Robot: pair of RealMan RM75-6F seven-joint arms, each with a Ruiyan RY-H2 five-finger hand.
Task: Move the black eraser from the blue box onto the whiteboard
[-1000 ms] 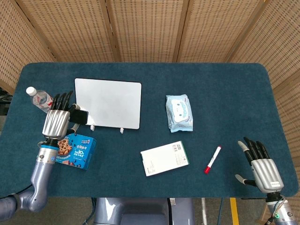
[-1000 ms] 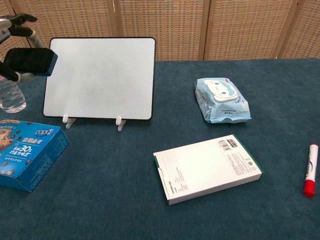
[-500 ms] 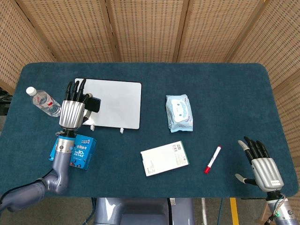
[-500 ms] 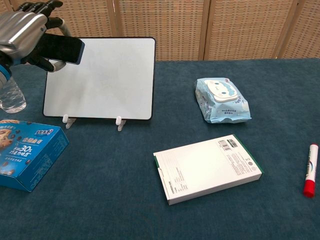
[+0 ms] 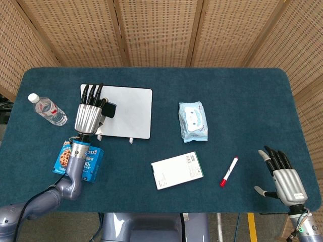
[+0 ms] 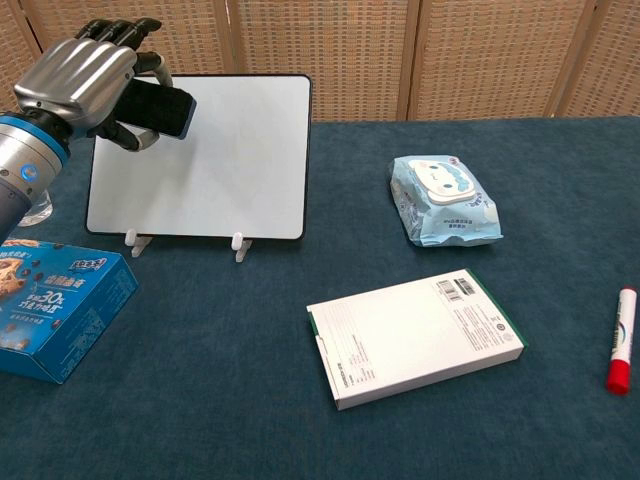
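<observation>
I get bright, even light in both views, seemingly from overhead, with only soft, short shadows. In the chest view a faint shadow sits under the white box (image 6: 415,336) and below the whiteboard (image 6: 205,160). The whiteboard is plain white with no hard glare. The left hand (image 6: 82,80) shows a mild metallic sheen on its knuckles. Both views are sharp with no motion blur. I see no obvious bending at the table (image 5: 242,96) edges.

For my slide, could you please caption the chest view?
Left hand holds the eraser in front of the whiteboard, above the blue box.
</observation>
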